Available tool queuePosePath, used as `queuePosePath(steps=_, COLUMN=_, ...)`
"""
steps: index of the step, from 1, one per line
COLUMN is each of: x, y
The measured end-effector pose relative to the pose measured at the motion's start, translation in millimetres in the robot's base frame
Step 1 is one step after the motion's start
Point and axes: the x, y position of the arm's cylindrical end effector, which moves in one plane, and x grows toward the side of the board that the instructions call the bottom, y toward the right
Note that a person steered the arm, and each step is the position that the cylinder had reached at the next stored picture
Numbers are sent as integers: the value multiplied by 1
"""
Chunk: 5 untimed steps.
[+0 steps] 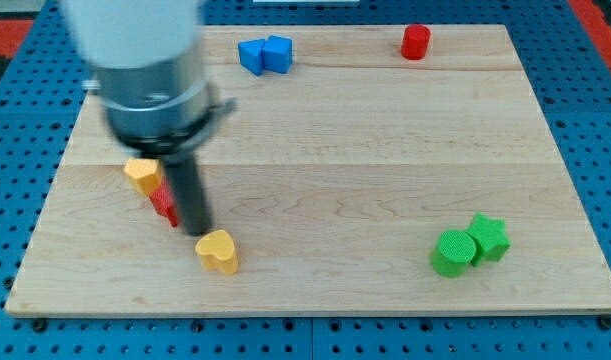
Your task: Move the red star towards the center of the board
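Note:
The red star (pixel 163 203) lies at the board's lower left, mostly hidden behind my rod. My tip (pixel 198 231) stands on the board at the star's lower right side, touching or nearly touching it. A yellow block (pixel 141 174) sits against the star's upper left. A yellow heart-shaped block (pixel 218 252) lies just below and right of my tip. The arm's large grey body (pixel 150 70) fills the view's upper left.
Two blue blocks (pixel 264 54) sit together at the top centre. A red cylinder (pixel 415 42) stands at the top right. A green cylinder (pixel 451 252) and a green star (pixel 488 237) touch at the lower right. The wooden board (pixel 385 150) rests on a blue pegboard.

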Motion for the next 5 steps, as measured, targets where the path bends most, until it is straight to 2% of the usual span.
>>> queuePosePath(steps=3, x=-31, y=-48)
queuePosePath(steps=4, x=-58, y=11)
queuePosePath(steps=5, x=-66, y=108)
